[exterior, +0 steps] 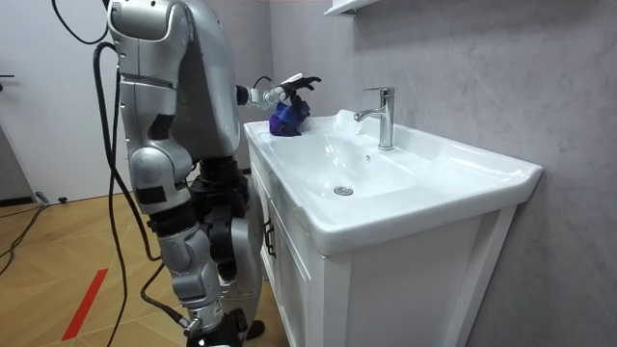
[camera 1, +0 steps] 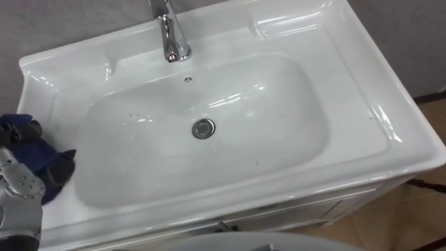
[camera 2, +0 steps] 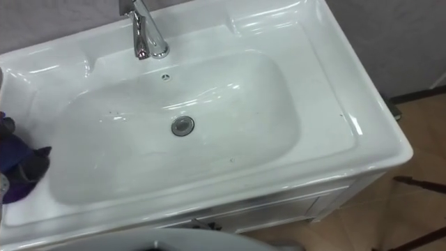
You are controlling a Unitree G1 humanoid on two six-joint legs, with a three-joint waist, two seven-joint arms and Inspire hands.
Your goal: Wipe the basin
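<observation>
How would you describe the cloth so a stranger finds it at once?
Find the white basin with its chrome tap. On its left rim, by the robot's left hand, lies the cloth: dark blue, crumpled, the one soft thing there.

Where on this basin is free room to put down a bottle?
Free: the wide rim right of the bowl, the back ledge right of the faucet, and the bowl around the drain. Crowded: the left rim, with the blue cloth and the left robot hand.
</observation>
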